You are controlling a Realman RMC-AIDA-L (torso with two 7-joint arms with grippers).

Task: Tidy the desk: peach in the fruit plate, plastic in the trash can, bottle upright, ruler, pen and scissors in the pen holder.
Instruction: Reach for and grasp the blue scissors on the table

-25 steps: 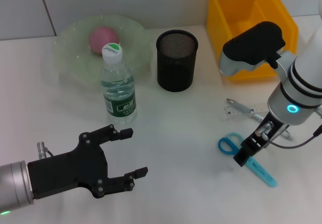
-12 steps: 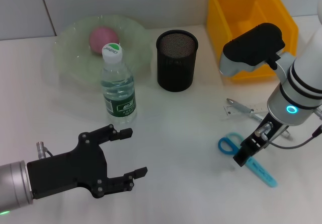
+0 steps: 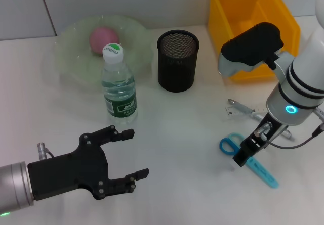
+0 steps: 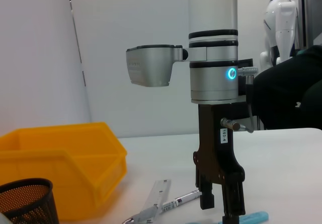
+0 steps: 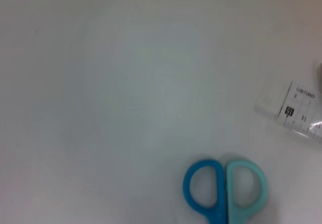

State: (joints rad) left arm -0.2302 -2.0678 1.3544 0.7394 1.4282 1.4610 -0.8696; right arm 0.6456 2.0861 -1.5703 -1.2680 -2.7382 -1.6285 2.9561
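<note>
Jaws on the right gripper (image 3: 242,159) are pointing straight down over the scissors (image 3: 248,160), standing wide open with nothing between them, as the left wrist view shows. They are hanging just above the spot where the handle loops meet the blades; the blue and teal loops are lying just to the robot's left of the fingertips, and the teal blade sheath is running away on the other side, toward the near edge of the desk.

Lying flat on the smooth desk (image 3: 177,134), the scissors are looking light, rigid and thin, so they are likely to skate or pivot if only one finger touches first. A grip across the narrow neck beside the loops seems the safest hold, since the plastic there is thicker than the blades.

Just beyond the jaws, touching nothing of the scissors, the clear ruler (image 3: 245,109) and the pen (image 3: 276,132) are lying crossed. The mesh pen holder (image 3: 177,59) is standing well off to the robot's left of the jaws and farther back.

Near the front edge, the left gripper (image 3: 132,151) is idling with its fingers spread wide and empty, the upright bottle (image 3: 119,84) beyond it.
</note>
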